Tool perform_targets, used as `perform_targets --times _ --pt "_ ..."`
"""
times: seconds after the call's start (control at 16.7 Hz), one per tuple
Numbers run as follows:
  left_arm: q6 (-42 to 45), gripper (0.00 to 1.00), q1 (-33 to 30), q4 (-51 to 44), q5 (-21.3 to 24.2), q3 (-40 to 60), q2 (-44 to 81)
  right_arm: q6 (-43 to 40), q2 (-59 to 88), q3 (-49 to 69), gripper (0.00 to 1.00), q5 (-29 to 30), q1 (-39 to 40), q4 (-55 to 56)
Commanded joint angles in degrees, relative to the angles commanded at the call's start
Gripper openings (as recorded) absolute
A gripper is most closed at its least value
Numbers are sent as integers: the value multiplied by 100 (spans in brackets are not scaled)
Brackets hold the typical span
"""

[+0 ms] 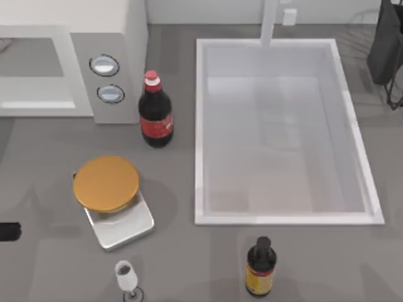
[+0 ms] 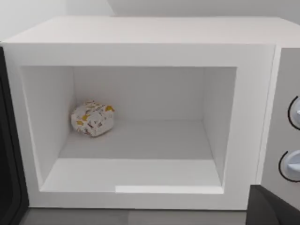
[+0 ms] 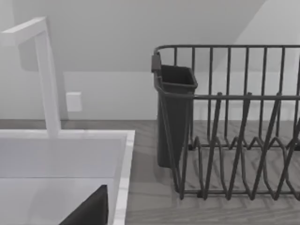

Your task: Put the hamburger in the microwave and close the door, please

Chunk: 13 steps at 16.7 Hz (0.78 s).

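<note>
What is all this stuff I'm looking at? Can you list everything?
microwave: one, white, back left
door: one, dark, swung open
wrapped hamburger: one, white and yellow, inside microwave
weighing pan: one, golden-orange, on kitchen scale
kitchen scale: one, silver, front left
cola bottle: one, dark, red cap, beside microwave
sauce bottle: one, dark, yellow label, front
glass: one, white, front
sink: one, white, right
tap: one, white, behind sink
dish rack: one, black, far right
left gripper: black, facing microwave
right gripper: black, facing dish rack

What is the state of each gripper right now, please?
Left gripper: at the table's left edge; fingers cannot be told.
Right gripper: at the table's far right, by the dish rack; fingers cannot be told.
</note>
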<state>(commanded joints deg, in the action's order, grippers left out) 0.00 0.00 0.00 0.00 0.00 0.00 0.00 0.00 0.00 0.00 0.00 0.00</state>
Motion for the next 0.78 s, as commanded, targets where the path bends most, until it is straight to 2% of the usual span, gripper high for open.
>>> perform_targets --times 0.48,0.78 --pt "1 0 -89 17 -89 24 39 0 0 0 100 0 0 0" --pt "8 0 -1033 187 -1033 254 438 0 0 0 100 0 0 0"
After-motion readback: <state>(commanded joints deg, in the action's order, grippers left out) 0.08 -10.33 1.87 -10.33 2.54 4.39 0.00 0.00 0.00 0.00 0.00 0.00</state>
